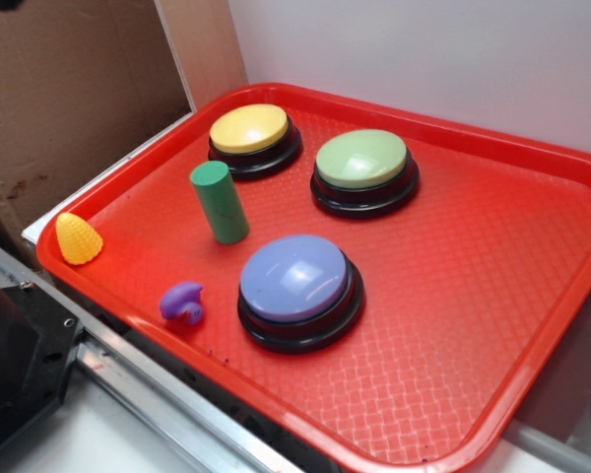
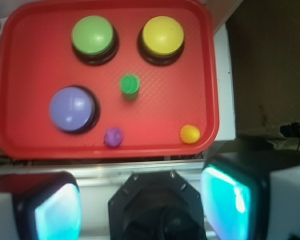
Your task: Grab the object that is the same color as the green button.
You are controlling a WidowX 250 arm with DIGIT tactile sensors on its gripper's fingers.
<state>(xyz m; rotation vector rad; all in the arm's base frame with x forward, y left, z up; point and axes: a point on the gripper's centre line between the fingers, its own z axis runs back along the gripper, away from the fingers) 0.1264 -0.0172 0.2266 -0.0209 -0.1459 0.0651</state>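
1. Right now my jaws (image 2: 140, 210) stand wide apart and hold nothing. I see one pad (image 2: 57, 210) low on each side of the wrist view.
2. They hang well back from the red tray (image 2: 20, 145), outside its near rim.
3. Straight ahead of them, near the tray's middle, is the dark green cylinder (image 2: 129, 84). It is the one I want.
4. It stands upright, so its long axis points up, as the side view (image 1: 219, 202) shows.
5. It sits between the green button (image 2: 92, 35), the yellow button (image 2: 162, 36) and the purple button (image 2: 71, 108), touching none.
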